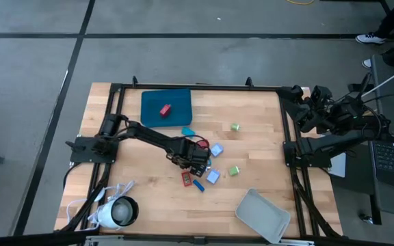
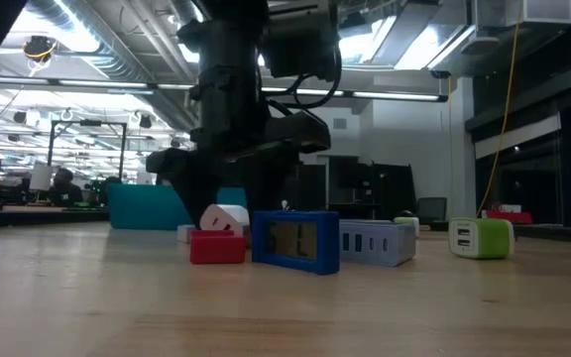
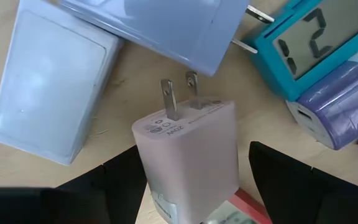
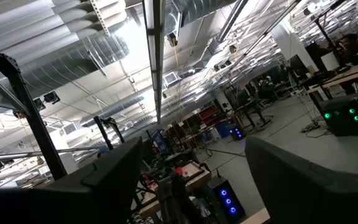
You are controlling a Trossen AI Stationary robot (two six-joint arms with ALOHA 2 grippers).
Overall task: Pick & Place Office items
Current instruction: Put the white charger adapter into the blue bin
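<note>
My left gripper point(image 1: 198, 162) is open and reaches down into a cluster of small office items near the table's middle. In the left wrist view its two dark fingers point(image 3: 120, 183) stand on either side of a pinkish-white plug adapter point(image 3: 191, 149), which lies on the wood with its prongs pointing away. A gap shows at one finger. Around it lie a light blue block point(image 3: 55, 93), a blue digital clock point(image 3: 309, 43) and a lilac piece point(image 3: 340, 99). A red piece point(image 2: 216, 246) lies in front of the cluster. My right gripper point(image 4: 191, 162) is open and parked high above the table's far right.
A teal tray point(image 1: 149, 102) at the far side holds a red piece point(image 1: 165, 109). A grey tray point(image 1: 262, 215) sits at the near right. Green pieces point(image 1: 234, 127) point(image 1: 233, 171) and a light blue one point(image 1: 187, 131) lie scattered. A white round corded device point(image 1: 118, 212) sits near left.
</note>
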